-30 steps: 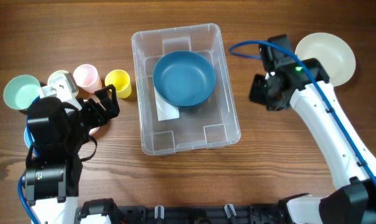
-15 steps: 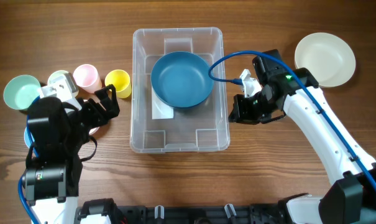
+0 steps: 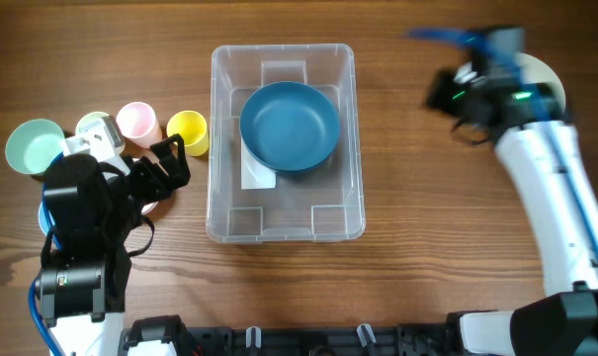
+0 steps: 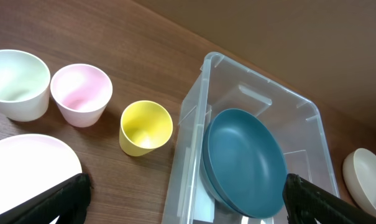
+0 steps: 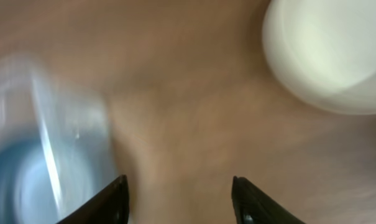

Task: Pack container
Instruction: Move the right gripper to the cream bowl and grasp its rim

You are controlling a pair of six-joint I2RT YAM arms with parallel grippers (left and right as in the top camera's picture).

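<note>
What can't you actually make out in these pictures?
- Right wrist view: motion blur smears the container and the cream bowl; no detail.
- Overhead: the right arm covers most of that bowl.
- Overhead: the blue bowl hides part of the white label.
- Left wrist view: the pale plate is cut off by the frame edge.

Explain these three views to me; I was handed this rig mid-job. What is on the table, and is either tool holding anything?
This is a two-armed robot at a wooden table. One picture looks down from above; the other two come from a camera on each wrist. The clear container sits mid-table with a blue bowl inside. A pink cup and a yellow cup stand to its left, near the left tool; a cream bowl lies to its right. Both the left tool and the right tool, whose view is blurred, are open and hold nothing.
</note>
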